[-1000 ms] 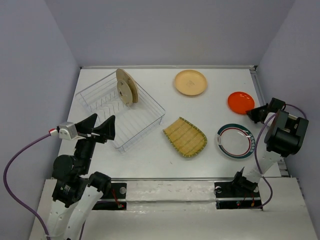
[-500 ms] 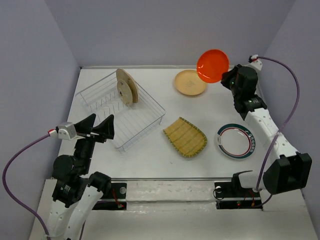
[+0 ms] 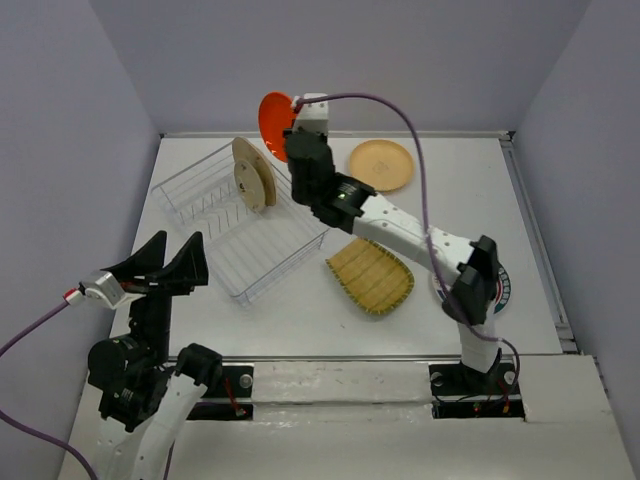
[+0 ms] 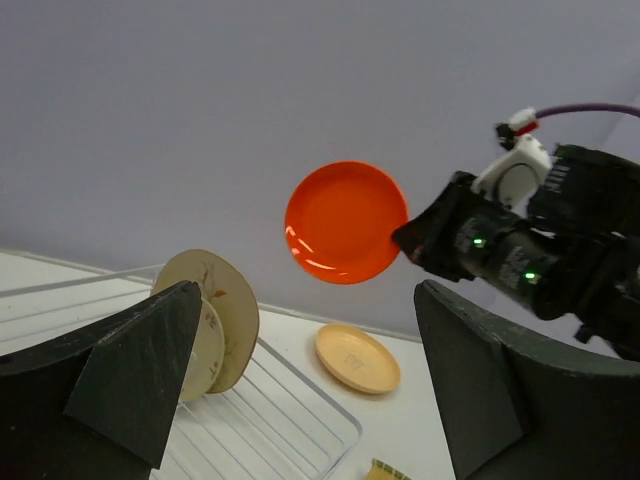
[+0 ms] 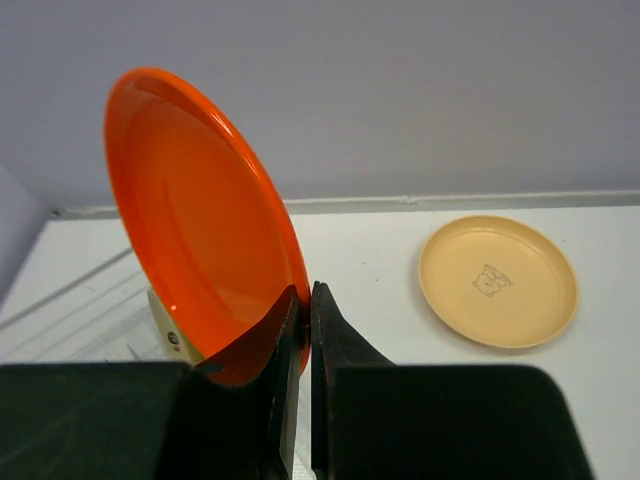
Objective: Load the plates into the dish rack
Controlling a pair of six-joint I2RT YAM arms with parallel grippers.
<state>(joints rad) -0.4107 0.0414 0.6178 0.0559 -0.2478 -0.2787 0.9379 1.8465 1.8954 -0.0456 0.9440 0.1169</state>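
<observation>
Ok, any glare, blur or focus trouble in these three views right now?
Left wrist: a small glare streak on the red-orange plate, lower left rim; the left gripper's fingers are dark and featureless. Right wrist: that plate and the tan plate behind it are sharp, the right gripper nearly black. Top external: even light, faint shadows, motion blur on the right arm.

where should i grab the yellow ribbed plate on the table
The yellow plate lies flat on the table, so only its rim can be pinched. Probably take the rim at the near edge, coming down from above, since bare table lies beside it there.
</observation>
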